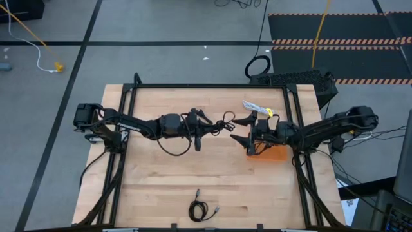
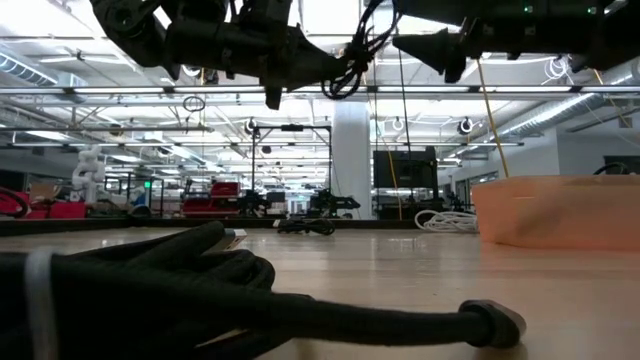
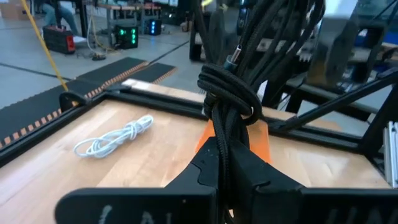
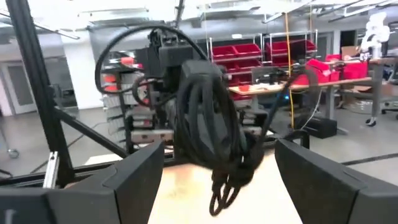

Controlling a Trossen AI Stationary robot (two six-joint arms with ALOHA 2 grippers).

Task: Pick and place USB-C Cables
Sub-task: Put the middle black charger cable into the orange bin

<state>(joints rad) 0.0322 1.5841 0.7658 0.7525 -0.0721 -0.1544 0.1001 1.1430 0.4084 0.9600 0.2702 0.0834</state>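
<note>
Overhead, black cable bundle [image 4: 211, 143] dangling vertically.

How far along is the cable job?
Nothing visibly done: what lies in the tray can't be seen. In hand: left gripper holds a black cable up, right gripper open facing it. Left: white cable and another black cable on the table.

We see one black cable bundle [image 1: 222, 122] dangling in mid-air, a white one [image 1: 256, 108] lying near the far edge, another black coil [image 1: 201, 209] lying near the front.
</note>
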